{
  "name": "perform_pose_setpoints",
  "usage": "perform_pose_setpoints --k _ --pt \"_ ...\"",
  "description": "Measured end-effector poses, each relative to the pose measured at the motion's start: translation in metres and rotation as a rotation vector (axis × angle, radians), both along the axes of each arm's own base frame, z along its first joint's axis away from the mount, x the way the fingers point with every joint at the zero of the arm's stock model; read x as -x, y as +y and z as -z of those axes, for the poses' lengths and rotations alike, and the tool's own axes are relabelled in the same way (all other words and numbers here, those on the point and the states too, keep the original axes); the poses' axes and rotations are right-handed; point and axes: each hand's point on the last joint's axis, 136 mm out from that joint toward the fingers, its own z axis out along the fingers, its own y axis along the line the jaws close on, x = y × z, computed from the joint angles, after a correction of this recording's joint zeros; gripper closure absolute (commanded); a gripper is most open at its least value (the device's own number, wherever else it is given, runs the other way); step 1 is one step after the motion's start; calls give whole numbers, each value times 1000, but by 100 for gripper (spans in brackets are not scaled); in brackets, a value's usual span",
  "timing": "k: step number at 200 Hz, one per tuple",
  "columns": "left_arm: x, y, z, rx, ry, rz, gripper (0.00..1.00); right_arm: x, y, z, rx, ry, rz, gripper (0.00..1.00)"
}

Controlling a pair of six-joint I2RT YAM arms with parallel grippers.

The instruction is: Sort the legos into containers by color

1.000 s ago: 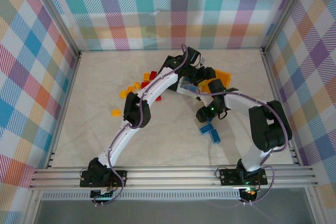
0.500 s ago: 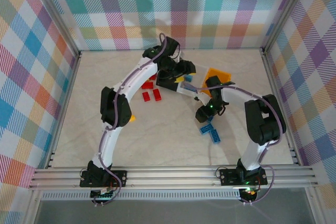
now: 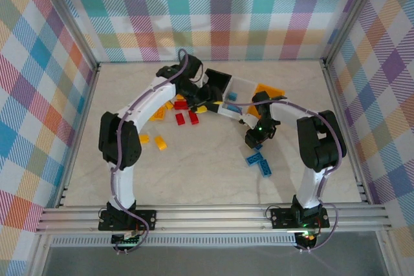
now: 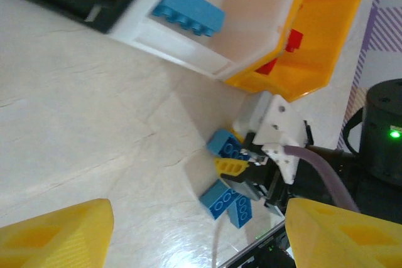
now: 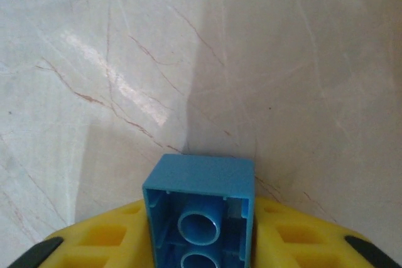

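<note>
My right gripper (image 3: 253,139) is shut on a blue lego (image 5: 200,208), which sits between its yellow pads (image 5: 100,243) just above the table. From the left wrist view that held lego (image 4: 224,143) hangs over two more blue legos (image 4: 220,198) on the table (image 3: 259,163). My left gripper (image 3: 195,94) hovers open and empty beside the black container (image 3: 218,81). The white container (image 3: 238,94) holds a blue lego (image 4: 188,9). Red legos (image 4: 290,39) lie in the orange container (image 3: 268,90). Loose red legos (image 3: 186,117) and yellow legos (image 3: 159,142) are scattered at the left.
The three containers stand in a row at the back centre. Metal frame posts and checkered walls enclose the table (image 3: 213,172) on three sides. The left arm (image 3: 119,140) arches over the left half of the table.
My right gripper has shut on a blue lego. The left arm has swung left, carrying its open gripper away from the containers toward the loose red and yellow legos.
</note>
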Motion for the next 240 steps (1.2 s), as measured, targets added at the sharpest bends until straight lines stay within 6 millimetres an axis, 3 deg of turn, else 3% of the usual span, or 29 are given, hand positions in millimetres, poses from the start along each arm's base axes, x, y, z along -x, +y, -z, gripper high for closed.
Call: perform_pose_setpoints --k 27,47,97,121,135,151,176,202,226,240 --pt "-2 35 -7 -32 -31 -53 27 -3 6 -5 -27 -8 7 75" --pt "5 60 -7 -80 -49 -74 27 -13 18 -23 -79 -44 22 75" --pt "44 122 19 -233 -29 -105 27 -67 57 -130 -326 -275 128 71" --pt "63 143 42 -327 13 -100 28 -104 69 -156 -366 -347 174 71" --pt "71 153 57 -385 40 -97 28 -130 75 -156 -366 -371 201 71" --pt "81 167 70 -452 72 -101 28 -157 80 -142 -351 -371 237 70" --pt "90 187 83 -532 110 -123 28 -182 78 -110 -314 -335 307 55" --pt "93 207 93 -579 140 -164 27 -188 72 -93 -279 -311 344 45" --pt "92 219 104 -593 167 -200 27 -187 67 -100 -268 -330 350 39" --pt "89 220 112 -597 180 -208 28 -175 61 -105 -256 -333 354 38"
